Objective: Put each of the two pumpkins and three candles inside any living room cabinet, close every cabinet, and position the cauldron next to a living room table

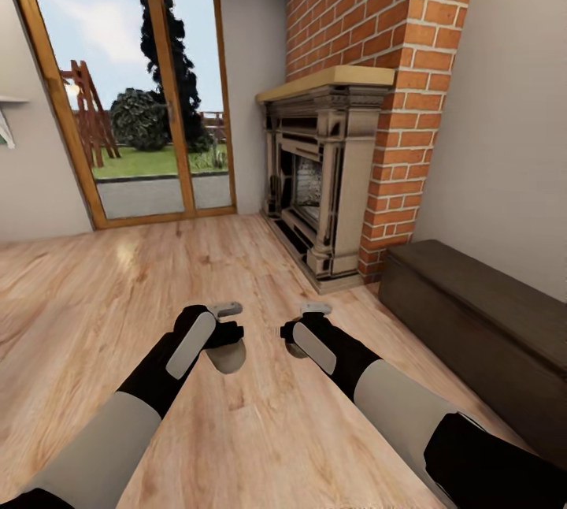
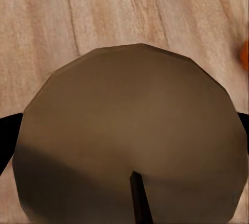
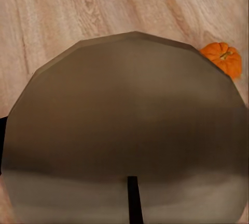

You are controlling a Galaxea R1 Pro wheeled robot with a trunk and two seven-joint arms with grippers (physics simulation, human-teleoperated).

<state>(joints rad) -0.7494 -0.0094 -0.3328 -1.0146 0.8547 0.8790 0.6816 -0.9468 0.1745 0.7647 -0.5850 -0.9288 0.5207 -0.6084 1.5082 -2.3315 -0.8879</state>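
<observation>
My left gripper [image 1: 227, 332] is shut on a candle [image 1: 227, 357], whose beige faceted end hangs below the fingers over the wood floor. In the left wrist view that candle [image 2: 129, 130] shows its end and dark wick up close. My right gripper [image 1: 304, 328] holds a second candle [image 1: 294, 350] the same way, and its end [image 3: 129, 125] looms large in the right wrist view. An orange pumpkin [image 3: 223, 58] lies on the floor beyond it, and an orange sliver [image 2: 245, 55] shows at the left wrist view's edge. The long dark brown cabinet [image 1: 472, 320] stands along the right wall.
A grey stone fireplace [image 1: 323, 178] with a red brick chimney [image 1: 378, 20] stands ahead on the right, just beyond the cabinet. A wood-framed glass patio door [image 1: 134, 99] fills the far wall. Wood floor [image 1: 94, 288] stretches ahead and to the left.
</observation>
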